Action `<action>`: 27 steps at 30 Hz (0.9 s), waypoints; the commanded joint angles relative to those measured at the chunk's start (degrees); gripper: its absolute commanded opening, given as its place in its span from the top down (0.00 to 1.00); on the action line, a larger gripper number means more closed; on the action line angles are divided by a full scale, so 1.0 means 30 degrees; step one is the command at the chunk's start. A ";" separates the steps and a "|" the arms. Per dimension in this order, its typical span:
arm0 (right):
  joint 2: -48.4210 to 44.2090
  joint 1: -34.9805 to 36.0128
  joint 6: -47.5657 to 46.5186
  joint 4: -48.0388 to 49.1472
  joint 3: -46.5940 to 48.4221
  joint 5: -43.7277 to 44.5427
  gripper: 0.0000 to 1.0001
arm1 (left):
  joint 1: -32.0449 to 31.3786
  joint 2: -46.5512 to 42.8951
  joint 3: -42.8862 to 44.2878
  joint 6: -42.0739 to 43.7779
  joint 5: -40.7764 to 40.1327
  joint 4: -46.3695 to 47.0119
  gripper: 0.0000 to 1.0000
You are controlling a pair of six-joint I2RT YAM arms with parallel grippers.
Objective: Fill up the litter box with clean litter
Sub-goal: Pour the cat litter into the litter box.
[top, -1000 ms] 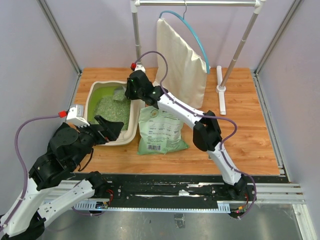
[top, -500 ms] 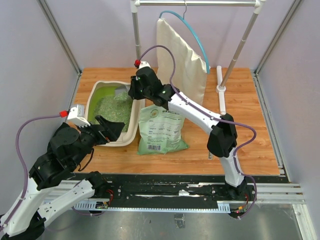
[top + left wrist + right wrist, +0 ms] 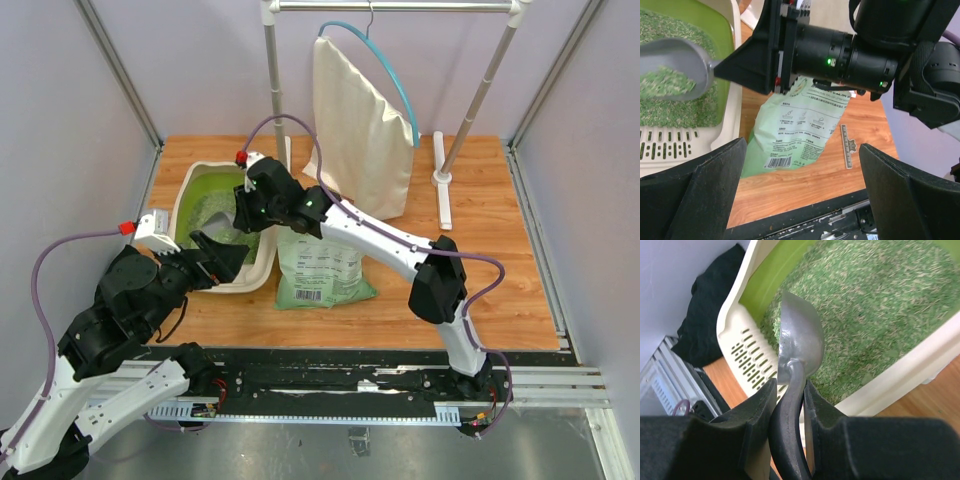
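Note:
The beige litter box (image 3: pixel 180 200) with its lime-green inside stands at the table's left. Clean litter (image 3: pixel 205 207) covers its floor, seen close in the right wrist view (image 3: pixel 880 305). My right gripper (image 3: pixel 243 212) hangs over the box's middle, shut on the dark handle of a grey metal scoop (image 3: pixel 800 340). In the left wrist view the scoop (image 3: pixel 675 60) carries some granules above the litter (image 3: pixel 675 107). My left gripper (image 3: pixel 215 256) stands open just off the box's near rim, nothing between its fingers (image 3: pixel 695 195).
A flat green printed bag (image 3: pixel 320 262) lies right of the box, touching its side. Behind it a cream cloth bag (image 3: pixel 360 120) hangs from a metal rack, whose white foot (image 3: pixel 441 185) rests on the table. Grey walls close in both sides.
My right arm swung left and toward me, carrying the scoop from the box's back right corner to over its middle. The left arm has not moved.

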 commanded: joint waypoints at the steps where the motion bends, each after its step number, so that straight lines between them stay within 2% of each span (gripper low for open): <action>1: 0.0033 0.0677 -0.1740 -0.0788 0.1123 0.1072 0.99 | 0.0088 -0.0239 0.0380 -0.0087 -0.0172 0.0405 0.00; 6: -0.1010 0.0703 -0.3501 -0.0577 0.0905 0.4471 0.99 | 0.0088 -0.0276 0.0437 -0.0070 -0.0211 0.0331 0.00; 12: -0.1798 0.0704 -0.4985 0.0014 0.0730 0.5613 0.99 | 0.0088 -0.0266 0.0399 -0.0108 -0.0179 0.0396 0.00; 16: -0.3076 0.0749 -0.5289 0.1290 -0.0550 0.6450 0.99 | 0.0088 -0.0312 0.0368 -0.0174 -0.0250 0.0345 0.00; 20: -0.4489 0.0762 -0.5676 0.3092 -0.2203 0.6318 0.99 | 0.0088 -0.0334 0.0295 -0.0231 -0.0226 0.0281 0.00; 24: -0.5554 0.0732 -0.5435 0.3239 -0.2677 0.6060 0.99 | 0.0088 -0.0331 0.0212 -0.0284 -0.0181 0.0358 0.00; 27: -0.5484 0.0618 -0.5257 0.2808 -0.2626 0.4834 0.99 | 0.0088 -0.0333 0.0088 -0.0322 -0.0088 0.0546 0.00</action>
